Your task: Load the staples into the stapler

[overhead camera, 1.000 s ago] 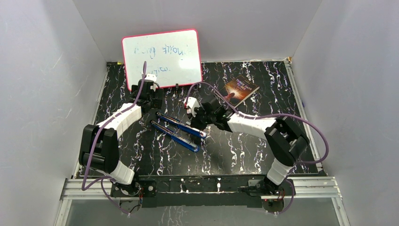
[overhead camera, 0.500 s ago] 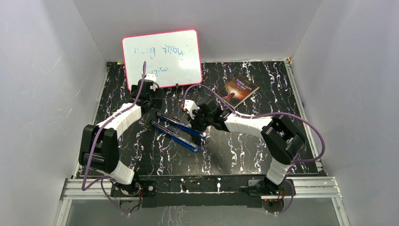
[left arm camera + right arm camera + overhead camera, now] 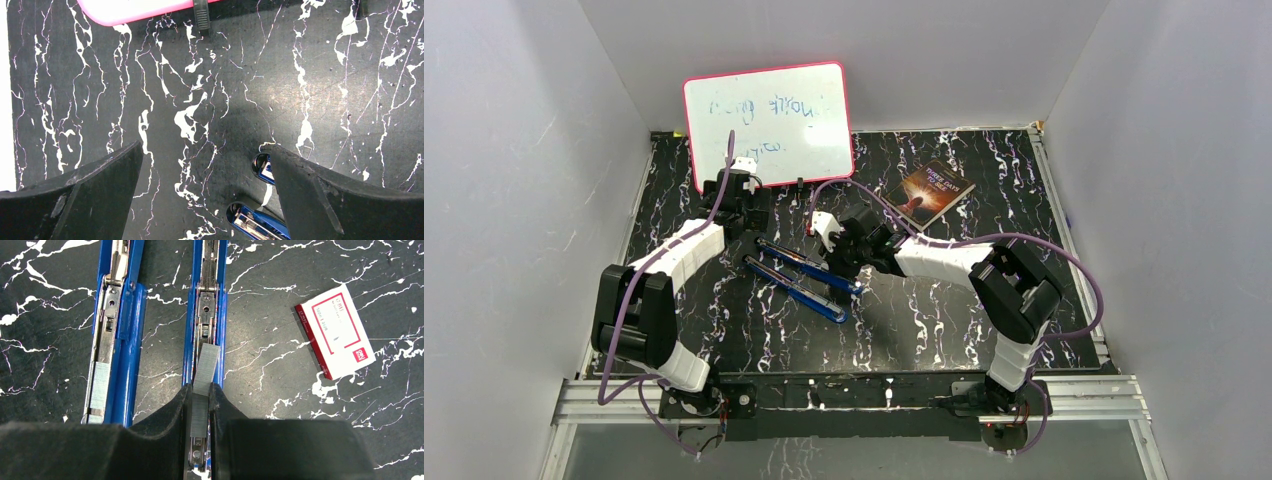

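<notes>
Two blue staplers lie opened flat on the black marbled table, side by side. In the right wrist view they show a left rail (image 3: 120,315) and a right rail (image 3: 207,300). My right gripper (image 3: 200,389) is shut on a grey strip of staples (image 3: 206,365), held lengthwise just above the right rail's channel. Another ribbed grey strip (image 3: 99,387) sits in the left rail. My left gripper (image 3: 201,147) is open over bare table by the staplers' rounded ends (image 3: 250,222), touching nothing.
A small white box with a red label (image 3: 335,330) lies right of the staplers. A pink-framed whiteboard (image 3: 769,120) leans on the back wall, and a book (image 3: 936,190) lies at the back right. White walls enclose the table.
My right arm has moved slightly down, still holding the staples. The left arm has not moved.
</notes>
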Controlling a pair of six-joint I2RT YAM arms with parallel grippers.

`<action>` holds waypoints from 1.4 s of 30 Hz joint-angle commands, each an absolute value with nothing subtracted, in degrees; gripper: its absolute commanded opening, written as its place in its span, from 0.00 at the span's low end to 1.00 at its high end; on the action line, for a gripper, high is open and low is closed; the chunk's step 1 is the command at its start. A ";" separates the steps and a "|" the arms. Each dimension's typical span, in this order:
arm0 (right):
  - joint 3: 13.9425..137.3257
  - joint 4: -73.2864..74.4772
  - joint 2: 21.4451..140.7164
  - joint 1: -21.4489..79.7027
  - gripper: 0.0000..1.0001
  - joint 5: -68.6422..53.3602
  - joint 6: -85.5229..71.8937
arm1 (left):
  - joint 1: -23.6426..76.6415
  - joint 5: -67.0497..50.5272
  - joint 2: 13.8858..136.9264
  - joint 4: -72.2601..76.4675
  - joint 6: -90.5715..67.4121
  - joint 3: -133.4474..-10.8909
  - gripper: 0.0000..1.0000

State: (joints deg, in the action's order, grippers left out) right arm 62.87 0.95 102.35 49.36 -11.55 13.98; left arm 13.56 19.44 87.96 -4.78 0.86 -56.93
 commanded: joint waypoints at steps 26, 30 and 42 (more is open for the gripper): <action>64.86 -1.75 98.54 50.11 0.00 -11.61 14.40 | 13.10 19.17 84.90 -4.40 0.68 -56.34 0.98; 64.95 -1.66 98.53 50.13 0.00 -11.69 14.41 | 13.16 19.17 84.93 -4.42 0.70 -56.34 0.98; 66.17 0.00 101.23 50.27 0.00 -12.34 14.84 | 13.02 19.12 85.01 -4.40 0.70 -56.35 0.98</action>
